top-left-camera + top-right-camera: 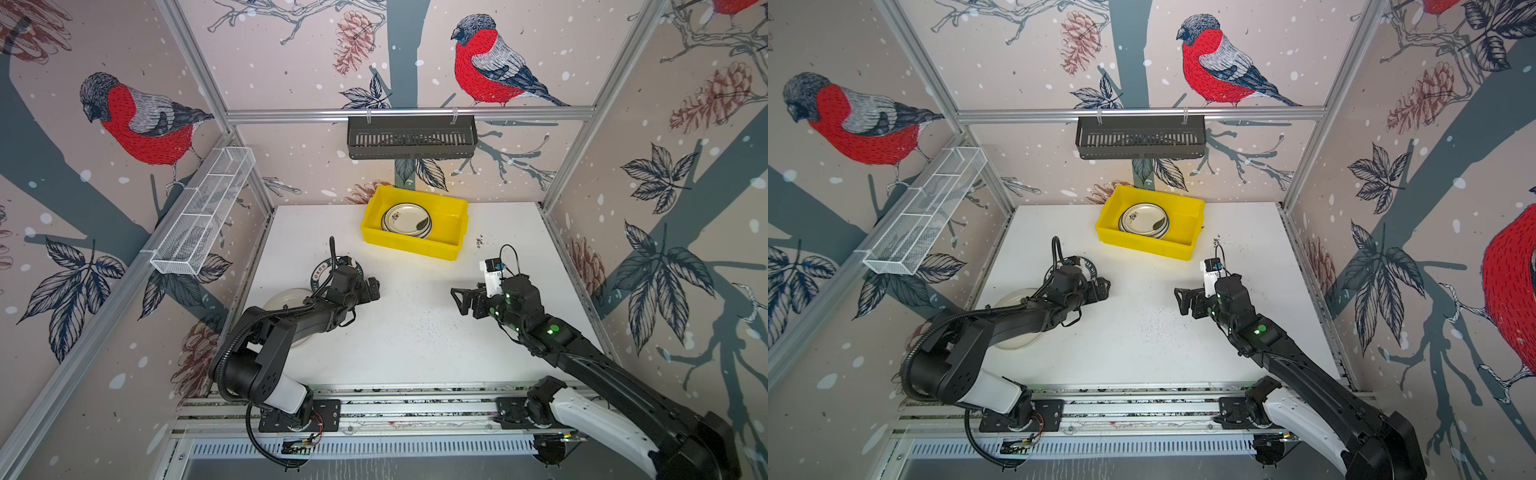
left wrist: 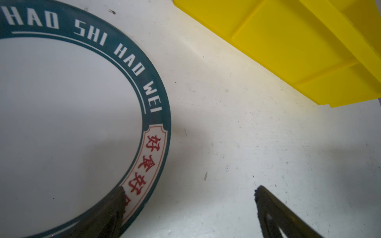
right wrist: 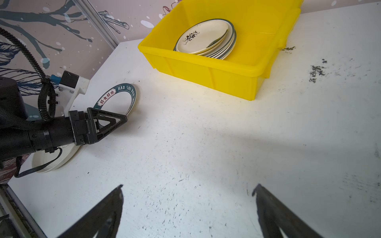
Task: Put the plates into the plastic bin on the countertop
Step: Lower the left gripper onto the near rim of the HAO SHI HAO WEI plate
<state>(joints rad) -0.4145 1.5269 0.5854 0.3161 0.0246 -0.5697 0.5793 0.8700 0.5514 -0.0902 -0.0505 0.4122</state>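
Note:
The yellow plastic bin (image 1: 411,246) (image 1: 1142,246) stands at the back of the white countertop (image 1: 415,340) and holds a stack of plates (image 1: 406,219) (image 3: 204,39). On top of the stack is a cream plate with a black motif. A teal-rimmed lettered plate (image 2: 72,113) (image 3: 119,96) lies flat on the left. My left gripper (image 2: 190,188) (image 1: 372,289) is open at its edge, one finger over the rim and one over bare countertop. A cream plate (image 1: 282,299) (image 3: 61,158) lies partly under the left arm. My right gripper (image 3: 189,186) (image 1: 457,301) hangs open and empty over the countertop.
A dark slotted basket (image 1: 411,137) hangs on the back rail. A white wire mesh tray (image 1: 203,212) is fixed to the left wall. Aluminium rails (image 1: 395,407) carry both arm bases at the front edge. Black specks (image 1: 480,241) lie right of the bin.

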